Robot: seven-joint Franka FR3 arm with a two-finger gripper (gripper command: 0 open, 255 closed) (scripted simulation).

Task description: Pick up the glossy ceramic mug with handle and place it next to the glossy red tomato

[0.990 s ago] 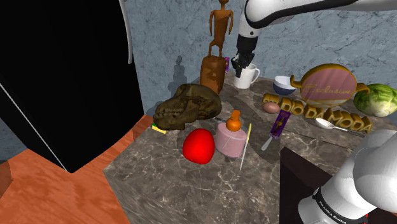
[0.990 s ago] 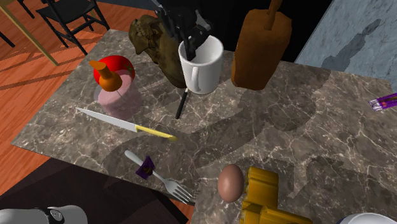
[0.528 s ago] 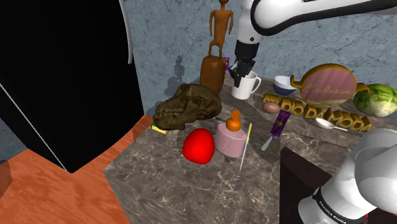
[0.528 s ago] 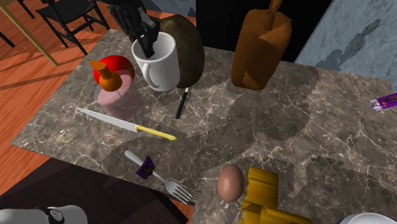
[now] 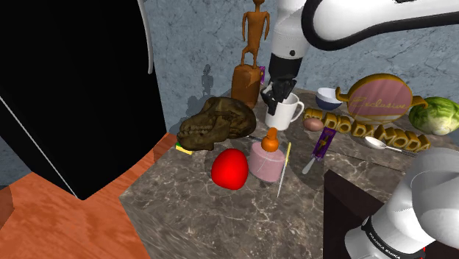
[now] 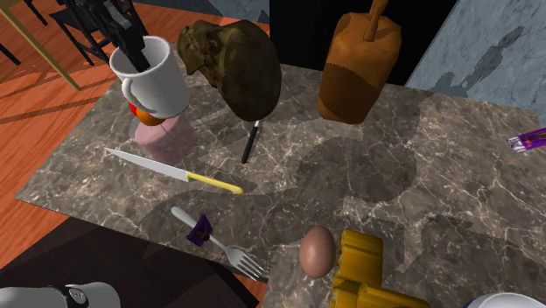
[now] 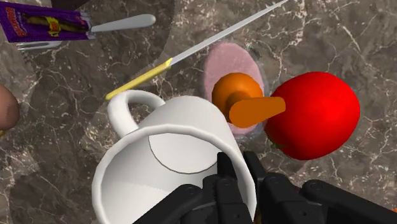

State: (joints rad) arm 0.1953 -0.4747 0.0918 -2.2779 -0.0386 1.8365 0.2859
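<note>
Gripper clasping the white mug by its rim, holding it in the air above the marble counter
One black finger is sitting inside the mug and the other outside its wall, pinching the rim between them; the mug is hanging clear of the surface, handle turned away from the red tomato, close above the pink bottle with the orange cap. The tomato is lying just beside that bottle, and a yellow-handled knife is resting on the bottle's other side

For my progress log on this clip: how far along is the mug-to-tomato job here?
Done: the end effector is shut on the rim of the mug, which is off the table. In hand: it hangs by the pink bottle and tomato. Left: set it down beside the tomato and release.
</note>
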